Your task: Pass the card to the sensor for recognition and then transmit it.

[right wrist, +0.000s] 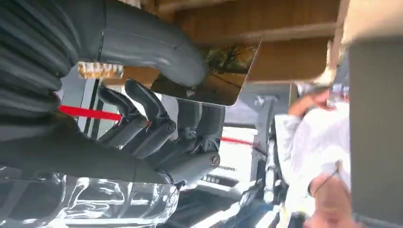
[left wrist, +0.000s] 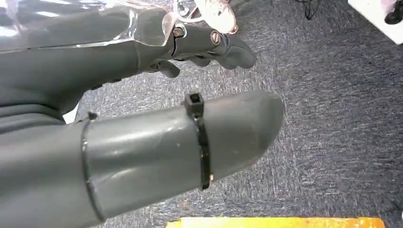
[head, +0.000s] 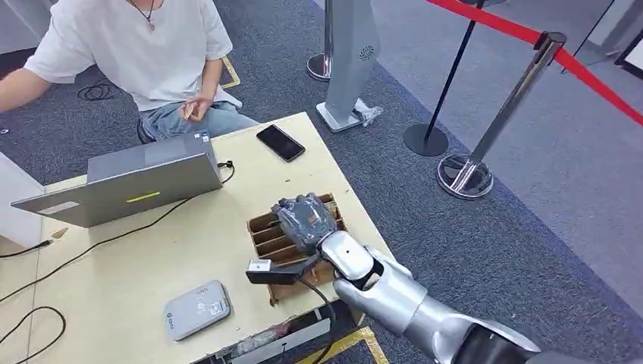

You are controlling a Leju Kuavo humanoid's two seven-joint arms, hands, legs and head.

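Note:
My right hand (head: 306, 220) reaches down into the brown slotted card box (head: 265, 236) at the table's right edge. In the right wrist view a card (right wrist: 223, 76) with a tree picture is pinched between the thumb (right wrist: 152, 47) and the dark fingers (right wrist: 142, 118), right against the box's wooden dividers (right wrist: 266, 23). The grey-white card sensor (head: 196, 309) lies flat near the table's front edge, to the left of the box and apart from the hand. My left hand (left wrist: 142, 147) hangs over grey carpet, fingers apart, holding nothing.
A person in a white shirt (head: 144, 45) sits behind the table. An open laptop (head: 129, 182) with cables stands at the back left, and a black phone (head: 280, 142) lies at the back. Stanchions (head: 466, 174) with a red belt and a grey pedestal (head: 349, 61) stand on the carpet to the right.

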